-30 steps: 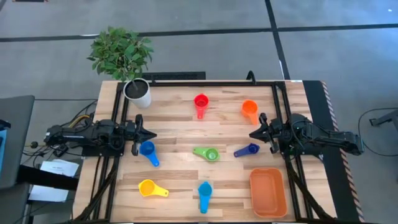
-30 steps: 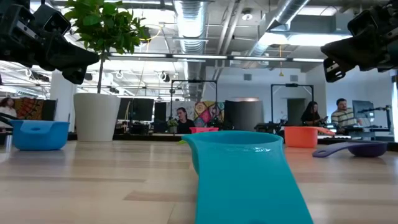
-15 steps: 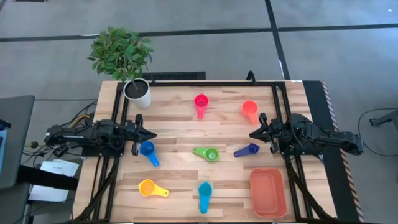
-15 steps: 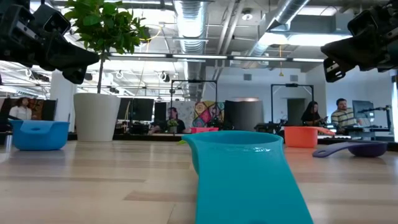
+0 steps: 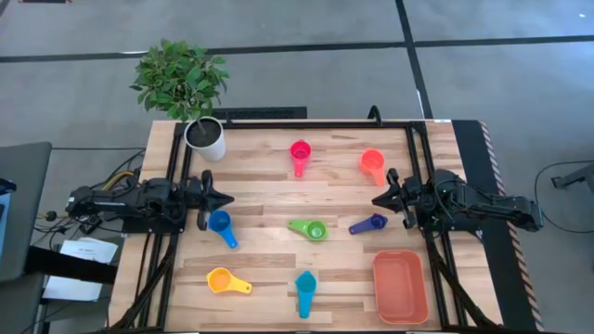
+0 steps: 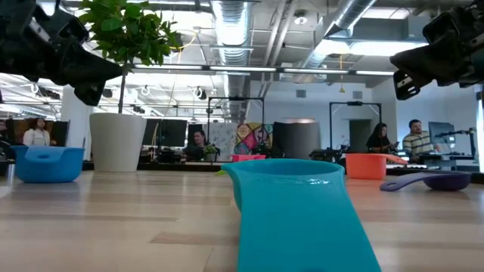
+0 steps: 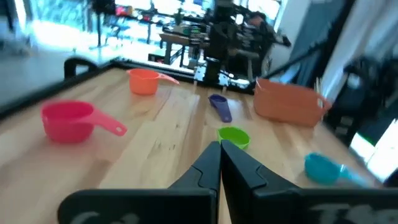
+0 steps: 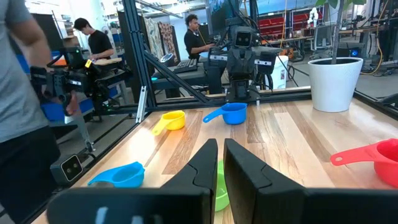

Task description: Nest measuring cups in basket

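Several measuring cups stand on their bases on the wooden table: red (image 5: 300, 151), orange (image 5: 372, 162), blue (image 5: 220, 223), green (image 5: 311, 228), dark blue (image 5: 369, 224), yellow (image 5: 223, 279) and light blue (image 5: 305, 286). The orange basket (image 5: 400, 286) sits at the near right corner. My left gripper (image 5: 228, 199) hovers shut at the left edge, just beyond the blue cup. My right gripper (image 5: 375, 199) hovers slightly open at the right edge, between the orange and dark blue cups. Both point toward the table's middle and hold nothing.
A white plant pot (image 5: 206, 137) with a leafy plant stands at the far left corner. Black frame rails (image 5: 413, 167) run along the table's left, right and far sides. People show in the room beyond the table.
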Motion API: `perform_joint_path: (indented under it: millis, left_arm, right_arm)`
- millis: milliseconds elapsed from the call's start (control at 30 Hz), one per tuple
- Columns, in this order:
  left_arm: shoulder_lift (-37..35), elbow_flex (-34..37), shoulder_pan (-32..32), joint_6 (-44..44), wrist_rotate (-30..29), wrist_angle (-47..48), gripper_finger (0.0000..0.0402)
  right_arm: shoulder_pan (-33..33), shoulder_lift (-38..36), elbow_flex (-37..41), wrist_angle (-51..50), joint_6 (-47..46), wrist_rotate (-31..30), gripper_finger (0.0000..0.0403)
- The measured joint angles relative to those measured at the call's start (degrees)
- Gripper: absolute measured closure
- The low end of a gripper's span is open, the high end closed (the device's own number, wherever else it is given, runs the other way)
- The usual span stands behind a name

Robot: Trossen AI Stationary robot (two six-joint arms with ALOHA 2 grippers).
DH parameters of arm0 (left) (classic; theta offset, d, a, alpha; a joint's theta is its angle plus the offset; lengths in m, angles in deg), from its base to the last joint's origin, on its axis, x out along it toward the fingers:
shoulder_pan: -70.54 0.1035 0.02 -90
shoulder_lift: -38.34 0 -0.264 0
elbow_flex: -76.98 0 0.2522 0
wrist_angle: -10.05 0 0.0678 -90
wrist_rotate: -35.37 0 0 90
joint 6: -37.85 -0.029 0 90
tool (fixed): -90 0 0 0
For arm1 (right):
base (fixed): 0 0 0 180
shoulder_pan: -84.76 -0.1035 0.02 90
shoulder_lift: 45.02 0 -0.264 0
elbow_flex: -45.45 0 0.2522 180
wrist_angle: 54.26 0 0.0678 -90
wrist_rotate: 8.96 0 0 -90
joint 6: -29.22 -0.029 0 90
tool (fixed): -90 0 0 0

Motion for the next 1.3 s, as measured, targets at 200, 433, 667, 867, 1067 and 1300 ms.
perform_joint_path:
  millis: [200,433,667,867,1067,1300]
  left_arm:
    - [0.0,0.0,0.0,17.4,-0.5,-0.2,0.0401]
    - [-0.1,0.0,0.0,20.8,-9.0,-1.6,0.0402]
    - [0.1,0.0,0.0,33.0,-21.2,-2.5,0.0401]
    - [6.3,-0.6,-0.4,40.4,-21.2,-2.2,0.0401]
    - [20.2,-3.0,-1.9,42.5,-21.9,-7.8,0.0402]
    - [36.5,-10.6,-2.0,36.0,-19.9,-15.7,0.0401]
  right_arm:
    - [0.0,0.0,0.0,0.0,0.0,0.0,0.0349]
    - [0.0,0.0,0.0,0.0,0.0,0.0,0.0349]
    - [0.0,0.0,0.0,0.1,-0.2,0.0,0.0349]
    - [0.0,0.0,0.0,1.3,-19.3,0.0,0.0349]
    - [0.0,0.0,0.0,1.3,-31.3,0.0,0.0349]
    - [0.0,0.0,0.0,0.6,-36.7,-3.6,0.0349]
